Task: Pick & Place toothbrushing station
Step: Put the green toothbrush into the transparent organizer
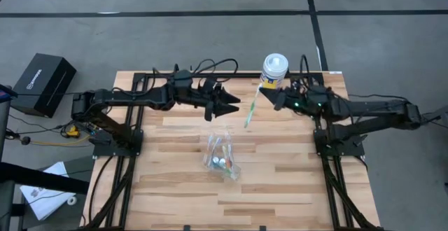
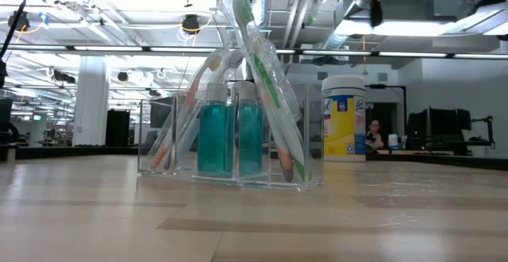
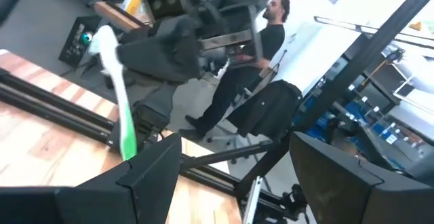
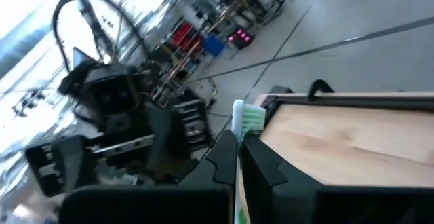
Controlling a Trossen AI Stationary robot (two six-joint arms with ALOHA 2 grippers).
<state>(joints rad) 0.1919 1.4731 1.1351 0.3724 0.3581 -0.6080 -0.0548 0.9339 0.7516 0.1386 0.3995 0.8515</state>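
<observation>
My right pincer [image 1: 274, 96] grips a green toothbrush [image 1: 250, 112] by one end above the far part of the wooden surface [image 1: 182, 189], beside a white wipes canister [image 1: 274, 68]; my wrist camera shows the bristled head [image 4: 249, 117] poking out just past fingers closed tight on the handle. My left pincer [image 1: 231, 108] hangs open close by, its tips pointing at the brush, which shows just off one finger in that wrist's view [image 3: 121, 108] with nothing clamped. The clear holder [image 1: 222, 155], with its two teal tubes [image 2: 216, 137] and the other brushes leaning inside, stands mid-surface, nearer the front than both arms and apart from them.

I judge the step in hand to be carrying this brush to the holder, or passing it across first. Done well, that means keeping my grip firm near the end, tipping the brush closer to upright before I descend, and lining its free tip over an unfilled slot. I should lower slowly so the tip does not knock the leaning brushes or shove the light holder, and keep my left arm clear of the path.
</observation>
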